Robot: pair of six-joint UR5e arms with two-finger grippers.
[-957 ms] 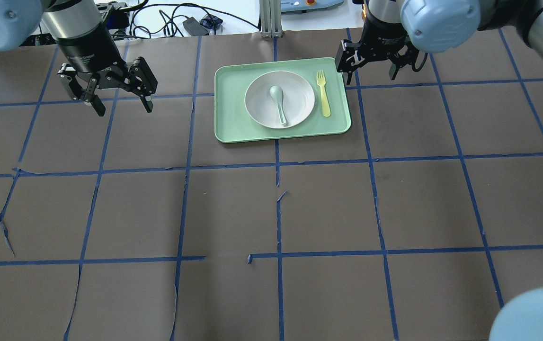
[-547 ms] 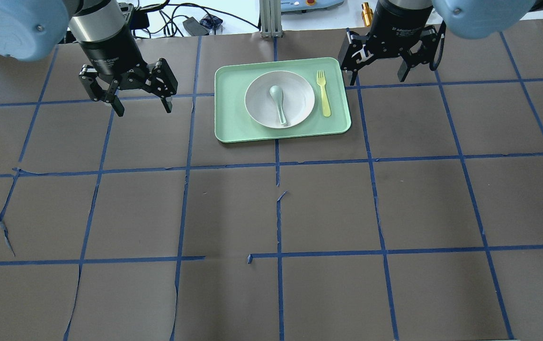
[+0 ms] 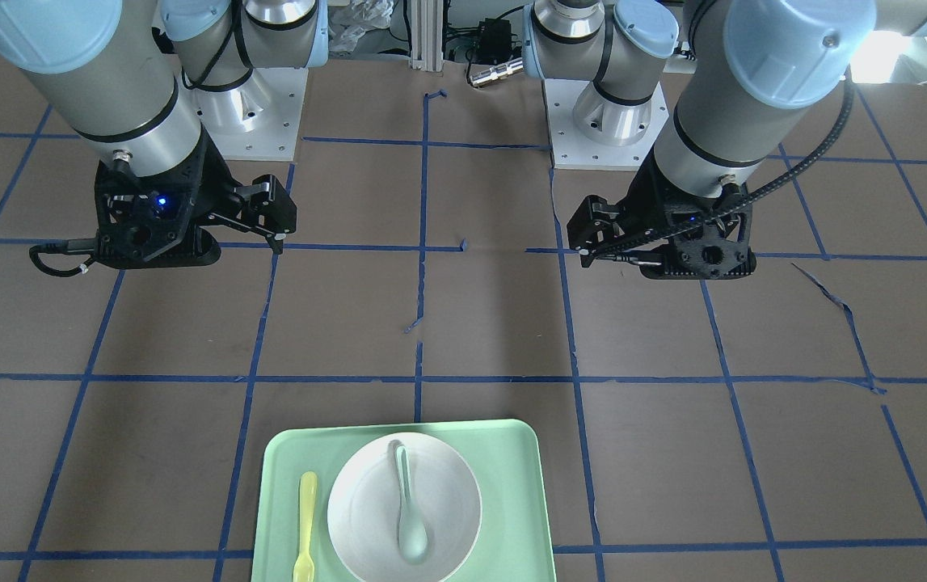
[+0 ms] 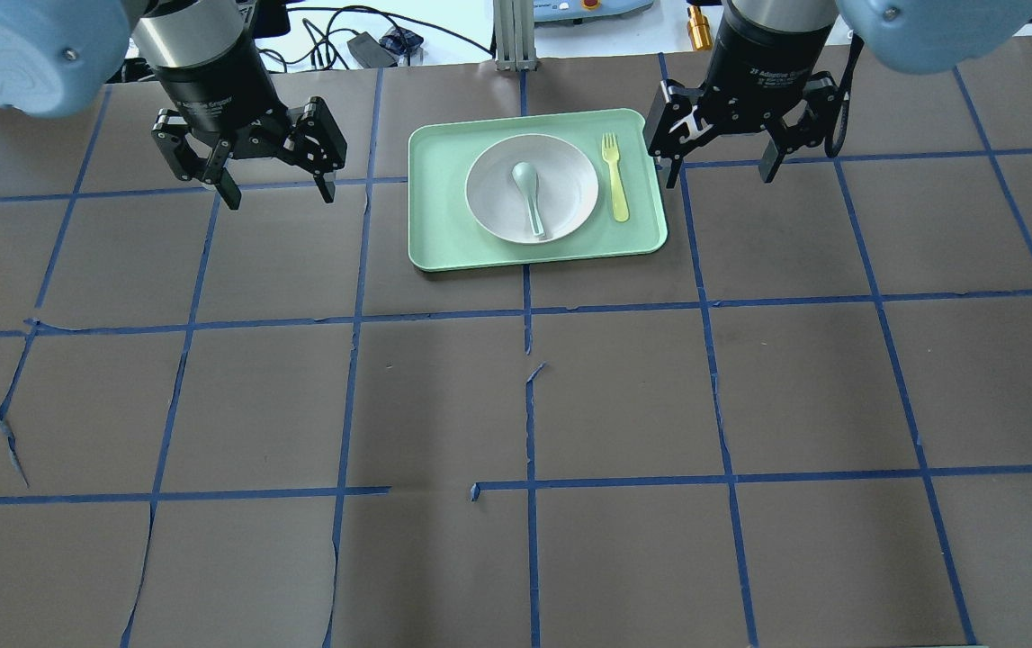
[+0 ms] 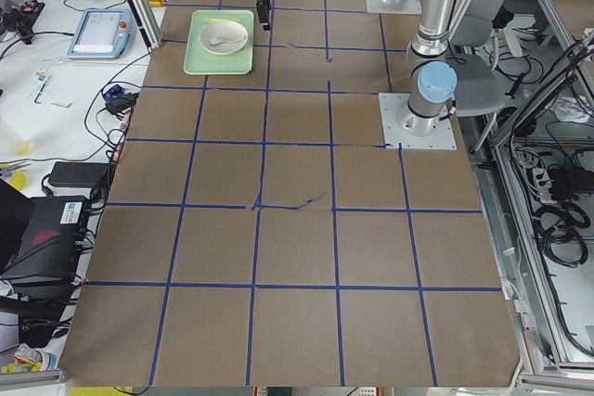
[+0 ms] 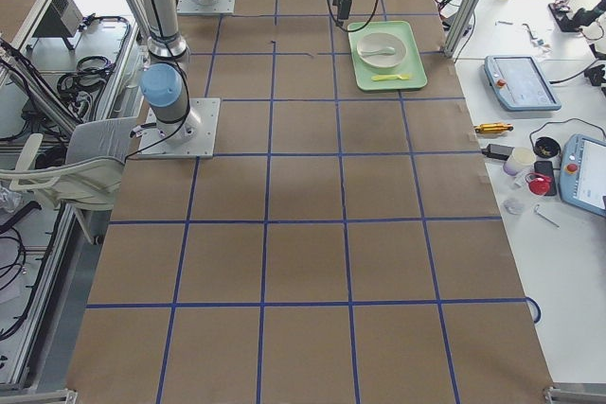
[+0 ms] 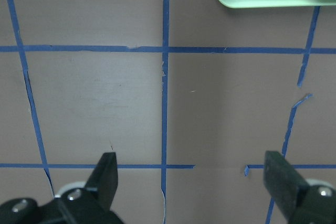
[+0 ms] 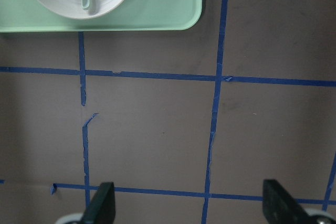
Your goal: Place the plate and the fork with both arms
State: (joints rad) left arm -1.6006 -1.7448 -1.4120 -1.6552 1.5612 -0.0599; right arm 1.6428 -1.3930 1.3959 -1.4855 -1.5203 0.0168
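The plate (image 4: 571,183) is sitting on the tray (image 4: 444,229), with a spoon (image 4: 531,193) lying in it and the fork (image 4: 615,184) lying just beside it. The left gripper (image 4: 278,196) and right gripper (image 4: 719,176) are hovering either side of the tray, both spread wide and empty, apparently clear of the tabletop (image 4: 516,396).

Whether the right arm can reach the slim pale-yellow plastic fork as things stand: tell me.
Probably yes. The open right gripper hangs beside the light-green rectangular tray, on the side where the fork lies uncovered next to the round off-white plate.
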